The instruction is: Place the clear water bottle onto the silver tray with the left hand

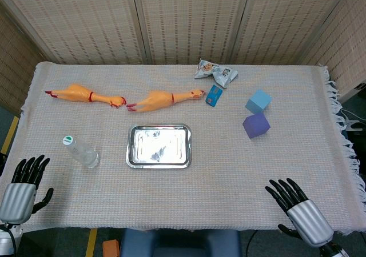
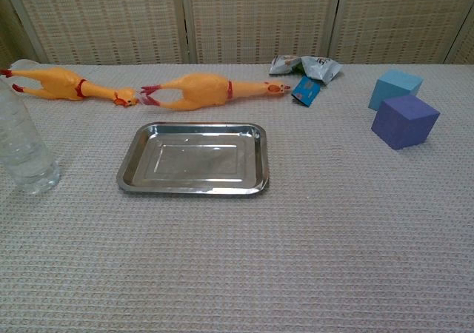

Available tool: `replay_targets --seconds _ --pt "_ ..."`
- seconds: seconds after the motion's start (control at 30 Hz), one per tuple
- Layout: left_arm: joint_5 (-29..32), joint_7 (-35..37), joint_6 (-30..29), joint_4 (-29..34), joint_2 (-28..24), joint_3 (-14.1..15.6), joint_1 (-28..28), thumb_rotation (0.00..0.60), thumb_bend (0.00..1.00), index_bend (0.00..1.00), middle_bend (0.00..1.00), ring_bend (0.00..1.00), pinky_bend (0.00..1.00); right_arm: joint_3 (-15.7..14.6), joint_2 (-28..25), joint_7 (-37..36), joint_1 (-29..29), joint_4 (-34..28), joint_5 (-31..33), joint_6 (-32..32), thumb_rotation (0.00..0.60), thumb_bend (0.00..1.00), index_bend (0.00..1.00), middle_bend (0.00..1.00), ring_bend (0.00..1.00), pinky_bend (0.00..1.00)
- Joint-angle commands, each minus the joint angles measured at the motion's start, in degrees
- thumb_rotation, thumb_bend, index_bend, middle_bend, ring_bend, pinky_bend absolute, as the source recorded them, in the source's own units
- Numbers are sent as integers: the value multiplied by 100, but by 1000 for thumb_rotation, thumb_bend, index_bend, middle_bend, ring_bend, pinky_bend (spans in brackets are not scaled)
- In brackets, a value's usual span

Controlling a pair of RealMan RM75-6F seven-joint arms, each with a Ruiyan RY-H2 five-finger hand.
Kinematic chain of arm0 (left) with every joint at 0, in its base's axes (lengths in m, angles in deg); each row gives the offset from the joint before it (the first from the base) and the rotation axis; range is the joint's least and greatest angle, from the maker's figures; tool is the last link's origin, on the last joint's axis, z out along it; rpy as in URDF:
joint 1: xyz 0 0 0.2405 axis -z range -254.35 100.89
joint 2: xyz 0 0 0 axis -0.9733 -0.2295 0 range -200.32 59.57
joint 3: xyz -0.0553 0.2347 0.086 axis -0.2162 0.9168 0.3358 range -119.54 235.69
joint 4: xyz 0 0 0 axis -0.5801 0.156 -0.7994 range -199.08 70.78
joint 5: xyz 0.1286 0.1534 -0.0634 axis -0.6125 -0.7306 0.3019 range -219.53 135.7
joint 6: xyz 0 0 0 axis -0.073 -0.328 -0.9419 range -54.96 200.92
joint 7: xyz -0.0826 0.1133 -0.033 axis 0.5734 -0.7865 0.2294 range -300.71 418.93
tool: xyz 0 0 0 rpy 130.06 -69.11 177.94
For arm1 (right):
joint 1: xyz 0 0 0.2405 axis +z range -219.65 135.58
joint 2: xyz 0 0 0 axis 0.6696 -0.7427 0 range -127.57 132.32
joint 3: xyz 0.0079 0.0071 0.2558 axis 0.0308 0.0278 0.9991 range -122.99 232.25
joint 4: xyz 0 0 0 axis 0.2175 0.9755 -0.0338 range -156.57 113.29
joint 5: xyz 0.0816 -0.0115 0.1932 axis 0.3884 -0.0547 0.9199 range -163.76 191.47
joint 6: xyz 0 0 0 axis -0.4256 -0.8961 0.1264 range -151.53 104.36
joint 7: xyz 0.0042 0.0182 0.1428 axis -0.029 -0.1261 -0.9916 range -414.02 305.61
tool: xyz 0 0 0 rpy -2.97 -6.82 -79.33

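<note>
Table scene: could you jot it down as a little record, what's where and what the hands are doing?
bottle: clear water bottle upright, left of the tray, untouched
tray: silver tray mid-table, nothing on it
left hand: left hand at near table edge, fingers apart, holding nothing
right hand: right hand at near edge, fingers spread, holding nothing
behind tray: two rubber chickens
right side: two blocks

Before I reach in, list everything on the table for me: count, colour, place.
clear plastic water bottle: one, green cap, upright, left of tray
rectangular silver metal tray: one, empty, table centre
yellow rubber chickens: two, lying behind tray
crumpled silver snack packet: one, far edge
small blue packet: one, beside chicken's head
light blue foam cube: one, right side
purple foam cube: one, just in front of it
left hand: black fingers apart, near-left edge, empty
right hand: black fingers apart, near-right edge, empty
</note>
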Motion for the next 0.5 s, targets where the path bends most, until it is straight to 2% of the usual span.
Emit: replay_targets --seconds 0.03,0.17,0.3,0.4,0.43,0.5 --pt "11 28 -1 -1 4 -10 3 600 376 0 0 0 0 -1 5 -5 1 5 -13 -8 600 7 0 0 0 0" --pt "13 371 26 37 9 -2 17 600 374 0 0 0 1 35 66 -118 6 103 -120 -174 600 7 0 0 0 0" --pt "62 1620 122 -39 8 -5 69 600 369 0 0 0 31 124 172 -224 14 235 -105 -299 600 6 0 0 0 0" --pt "47 1917 167 -116 -7 12 95 600 363 0 0 0 46 134 180 -240 19 245 -86 -295 600 6 0 0 0 0" --pt "47 2153 242 -154 -35 42 117 600 359 0 0 0 53 141 182 -250 24 249 -69 -286 600 6 0 0 0 0" --pt "129 3217 649 -131 -232 164 214 600 349 0 0 0 59 159 172 -251 45 249 0 -225 600 7 0 0 0 0"
